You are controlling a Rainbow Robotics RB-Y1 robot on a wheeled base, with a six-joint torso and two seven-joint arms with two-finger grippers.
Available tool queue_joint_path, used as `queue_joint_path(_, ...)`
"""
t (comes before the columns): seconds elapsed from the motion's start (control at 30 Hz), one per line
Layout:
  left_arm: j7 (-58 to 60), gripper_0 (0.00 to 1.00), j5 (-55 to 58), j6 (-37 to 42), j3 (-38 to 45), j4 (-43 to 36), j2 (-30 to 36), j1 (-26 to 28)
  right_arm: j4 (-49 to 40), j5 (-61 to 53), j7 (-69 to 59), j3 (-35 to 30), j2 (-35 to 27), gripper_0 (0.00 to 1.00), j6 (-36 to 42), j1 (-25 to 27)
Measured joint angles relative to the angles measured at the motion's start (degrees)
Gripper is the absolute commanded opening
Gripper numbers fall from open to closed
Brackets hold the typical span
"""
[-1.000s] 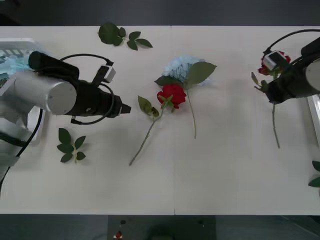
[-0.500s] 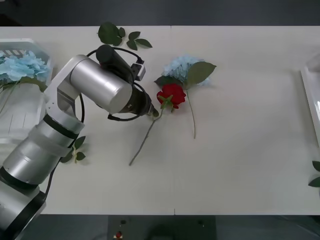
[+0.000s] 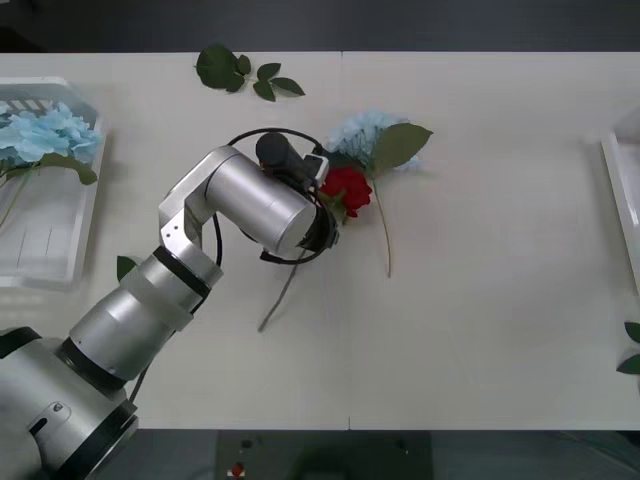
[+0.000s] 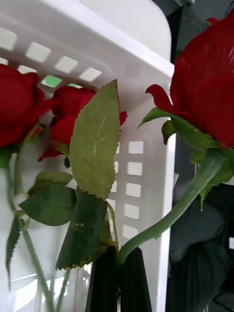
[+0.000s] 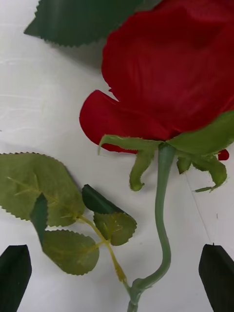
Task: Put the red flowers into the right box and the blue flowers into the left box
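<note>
I see no words, names or labels on anything here. My left gripper (image 5: 117, 275) is down over the table (image 3: 480, 330), right by the red rose (image 3: 348, 188) that lies in the middle. My two black left fingers (image 5: 14, 273) are spread wide apart, one on each side of the thin green stem (image 5: 163, 219), and they are not touching it. Up close I can see the small leaves (image 5: 68, 219) on that stem and the green bits curling under the red bloom. From above, my big silver arm (image 3: 255, 205) covers the upper part of the stem, but that view lets me see other things: a blue flower (image 3: 362, 133) with a big green leaf lies just behind the rose, touching it. More blue flowers (image 3: 40, 135) lie in the left box (image 3: 60, 265) at the far left of the table. Loose leaf sprigs (image 3: 240, 72) lie near the back edge. The right box (image 3: 622, 200) peeks in at the right edge. My right gripper (image 4: 115, 280) has its black fingers pressed together, pinching the stem of a red rose (image 4: 214, 83). Its camera shows what the top view cannot: two more red roses (image 4: 44, 114) beside it, and the white box wall with square holes (image 4: 134, 168) behind them.
</note>
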Motion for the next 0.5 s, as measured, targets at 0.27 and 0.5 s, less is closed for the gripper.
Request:
queue_joint_path(0.27, 0.00, 0.06, -0.93, -2.44, -0.98, 3.18, -0.88, -1.63, 7.64, 3.02, -0.02, 0.00, 3.40, 0.57, -5.98, 0.00)
queue_joint_path(0.5, 0.00, 0.00, -0.93, -2.44, -1.35, 3.19, -0.87, -1.63, 8.71, 3.06, -0.01, 0.00, 3.82, 0.93, -6.10, 0.00)
